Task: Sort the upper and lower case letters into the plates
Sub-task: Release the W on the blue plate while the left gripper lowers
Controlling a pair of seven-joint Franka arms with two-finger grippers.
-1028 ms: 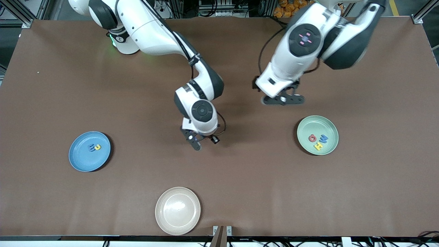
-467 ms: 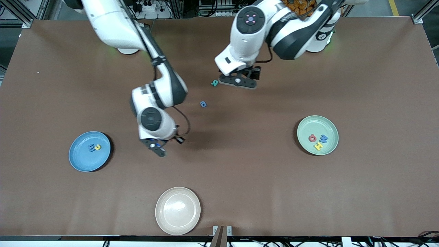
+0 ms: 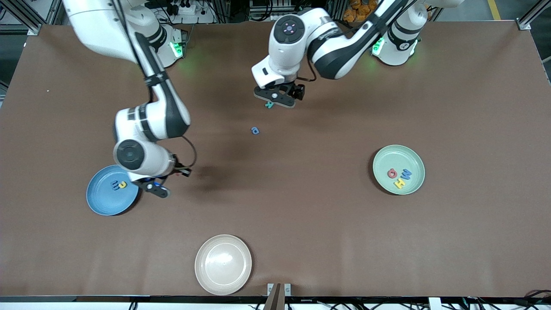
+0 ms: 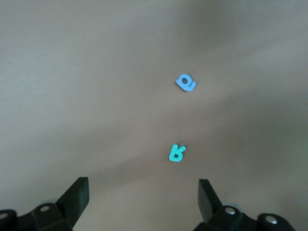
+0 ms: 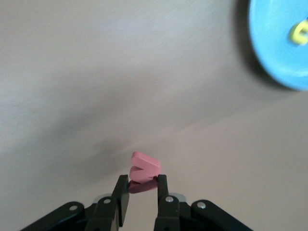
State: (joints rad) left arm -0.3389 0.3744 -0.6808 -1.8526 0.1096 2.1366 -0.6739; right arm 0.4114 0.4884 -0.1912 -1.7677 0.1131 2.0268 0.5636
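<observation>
My right gripper [image 3: 155,188] [image 5: 142,182] hangs over the table just beside the sky blue plate [image 3: 103,200] [image 5: 279,43], shut on a small pink-red letter [image 5: 143,169]. That plate holds a yellow letter [image 3: 122,184] [image 5: 299,31] and a blue one [image 3: 115,185]. My left gripper [image 3: 274,98] [image 4: 143,187] is open above a teal letter [image 3: 269,104] [image 4: 176,153] lying on the table. A blue letter [image 3: 255,130] [image 4: 186,82] lies a little nearer the front camera. The mint green plate [image 3: 413,157] carries a red [image 3: 392,173], a blue [image 3: 406,174] and a yellow letter [image 3: 399,184].
A cream plate [image 3: 223,264] with nothing in it sits at the table's front edge. Brown table surface stretches between the plates.
My right arm has carried the pink-red letter from mid-table toward the blue plate. My left arm has swung from beside the green plate to above the teal letter, still open.
</observation>
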